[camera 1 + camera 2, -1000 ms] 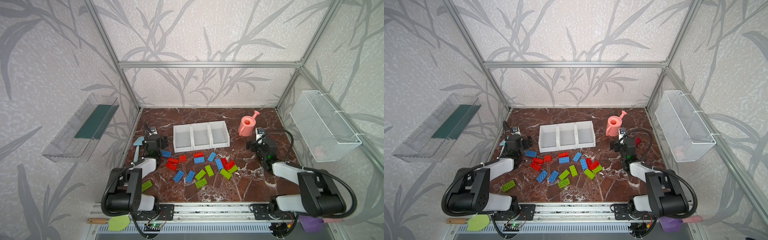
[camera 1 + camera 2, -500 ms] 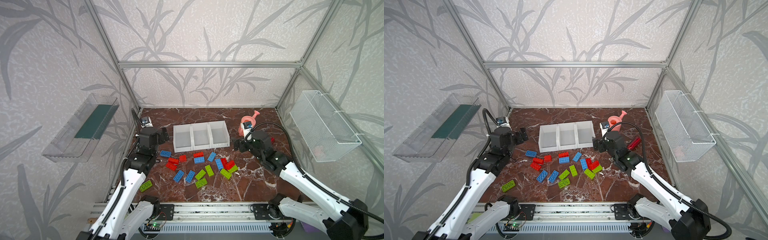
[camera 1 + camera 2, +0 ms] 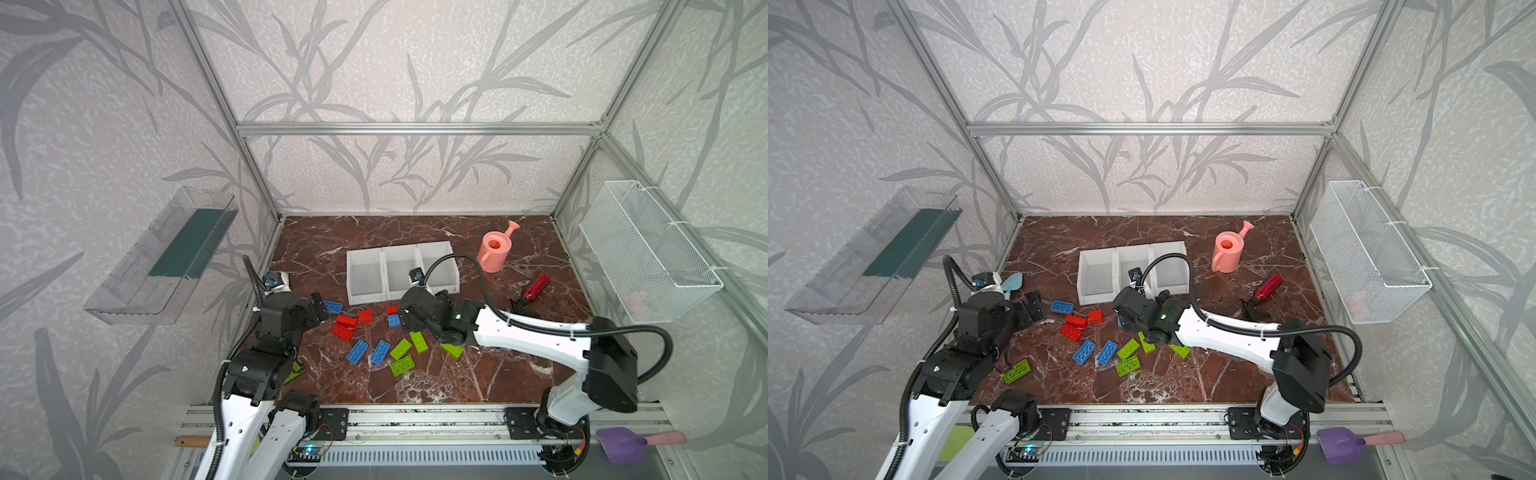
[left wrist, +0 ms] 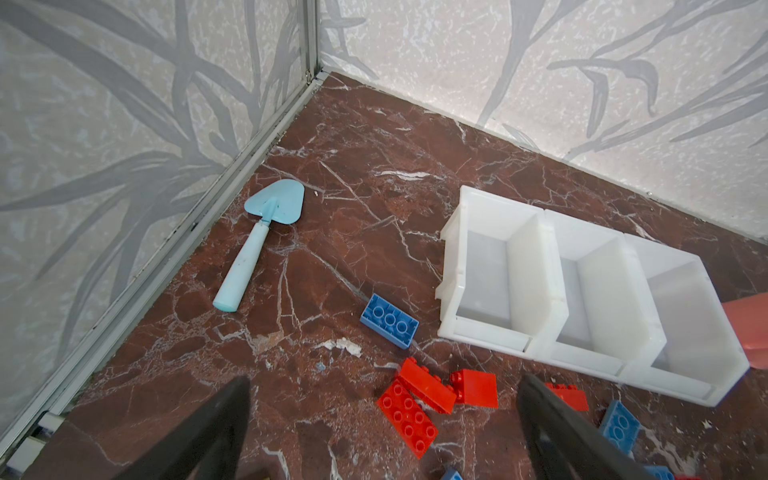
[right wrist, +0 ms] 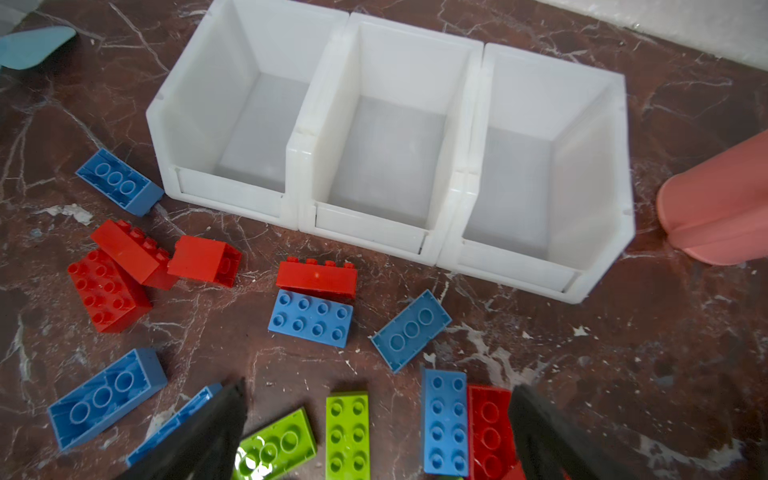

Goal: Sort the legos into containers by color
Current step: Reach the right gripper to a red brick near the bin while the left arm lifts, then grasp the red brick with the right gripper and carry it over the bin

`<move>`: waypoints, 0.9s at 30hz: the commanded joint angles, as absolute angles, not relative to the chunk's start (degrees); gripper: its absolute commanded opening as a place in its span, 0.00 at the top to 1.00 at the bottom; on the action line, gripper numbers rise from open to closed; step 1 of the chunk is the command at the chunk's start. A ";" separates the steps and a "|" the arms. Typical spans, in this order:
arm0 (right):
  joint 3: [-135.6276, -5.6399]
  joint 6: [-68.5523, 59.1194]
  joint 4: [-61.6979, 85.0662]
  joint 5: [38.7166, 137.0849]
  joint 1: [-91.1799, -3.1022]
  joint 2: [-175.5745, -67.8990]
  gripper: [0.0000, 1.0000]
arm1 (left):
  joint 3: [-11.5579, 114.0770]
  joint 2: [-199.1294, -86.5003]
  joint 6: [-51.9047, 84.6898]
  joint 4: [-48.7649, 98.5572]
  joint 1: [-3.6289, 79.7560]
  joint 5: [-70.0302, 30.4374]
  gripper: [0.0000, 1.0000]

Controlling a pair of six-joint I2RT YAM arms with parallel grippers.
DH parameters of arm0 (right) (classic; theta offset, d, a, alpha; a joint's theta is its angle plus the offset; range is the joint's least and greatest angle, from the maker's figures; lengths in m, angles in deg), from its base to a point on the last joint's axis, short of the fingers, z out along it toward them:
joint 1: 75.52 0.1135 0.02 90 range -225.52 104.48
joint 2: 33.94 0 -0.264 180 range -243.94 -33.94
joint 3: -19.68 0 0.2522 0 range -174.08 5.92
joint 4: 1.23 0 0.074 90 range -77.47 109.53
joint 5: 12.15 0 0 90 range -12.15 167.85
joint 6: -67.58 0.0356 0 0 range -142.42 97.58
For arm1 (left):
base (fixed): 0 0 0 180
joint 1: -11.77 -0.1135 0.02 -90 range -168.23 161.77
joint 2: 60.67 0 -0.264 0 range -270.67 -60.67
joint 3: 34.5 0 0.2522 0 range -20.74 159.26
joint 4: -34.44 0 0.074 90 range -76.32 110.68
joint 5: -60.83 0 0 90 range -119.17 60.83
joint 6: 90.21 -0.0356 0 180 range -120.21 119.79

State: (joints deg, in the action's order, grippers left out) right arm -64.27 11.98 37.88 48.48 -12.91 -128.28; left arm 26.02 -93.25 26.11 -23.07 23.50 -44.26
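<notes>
Sorting has not begun, by the look of it: all three containers point(image 5: 316, 137) stand empty, and every one of the legos point(image 5: 311, 318) lies loose on the bench point(image 3: 457, 374), scattered just in front of the containers' low lips. This reads as the approach to a first pick.

The right claw point(image 5: 378, 388) hangs over the bricks in front of the middle container, fingers spread wide with nothing between them. Below its gap lie a lime green brick point(image 5: 347, 436) and a blue brick point(image 5: 444, 422), the latter touching a red brick point(image 5: 488, 428) along its long side. The left claw point(image 4: 382, 386) is likewise wide apart and empty, above the red cluster point(image 4: 409, 415) in front of the container at the left arm's end of the row.

The next move likely calls for a claw to settle on one brick, turn to span its narrow width, and come down without catching a neighbour. The touching blue and red pair looks the awkward one.

The legos are chunky studded blocks in red, blue and lime green. Some sit studs up, some lie upside down showing hollow tubes, and one red leans across another. A lone green brick point(image 3: 1016, 370) lies farthest in front of the containers.
</notes>
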 commanded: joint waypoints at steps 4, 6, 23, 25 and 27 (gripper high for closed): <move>-70.26 17.46 35.03 49.02 -11.69 -139.48 0.01 | 24.72 -90.12 25.24 -24.79 23.56 -42.04 0.01; -72.51 16.74 33.97 49.16 -11.72 -143.02 0.01 | 24.78 -90.12 25.04 -24.96 23.70 -41.34 0.01; -82.26 18.27 37.30 50.15 -14.41 -156.76 0.02 | 24.75 -88.76 24.70 -25.29 28.38 -42.52 0.01; -82.24 17.81 37.37 50.29 -14.88 -157.03 0.01 | 24.72 -88.57 24.69 -25.32 28.48 -42.49 0.01; -82.08 17.13 37.38 50.08 -15.03 -156.85 0.01 | 24.72 -88.53 24.66 -25.26 28.47 -42.43 0.01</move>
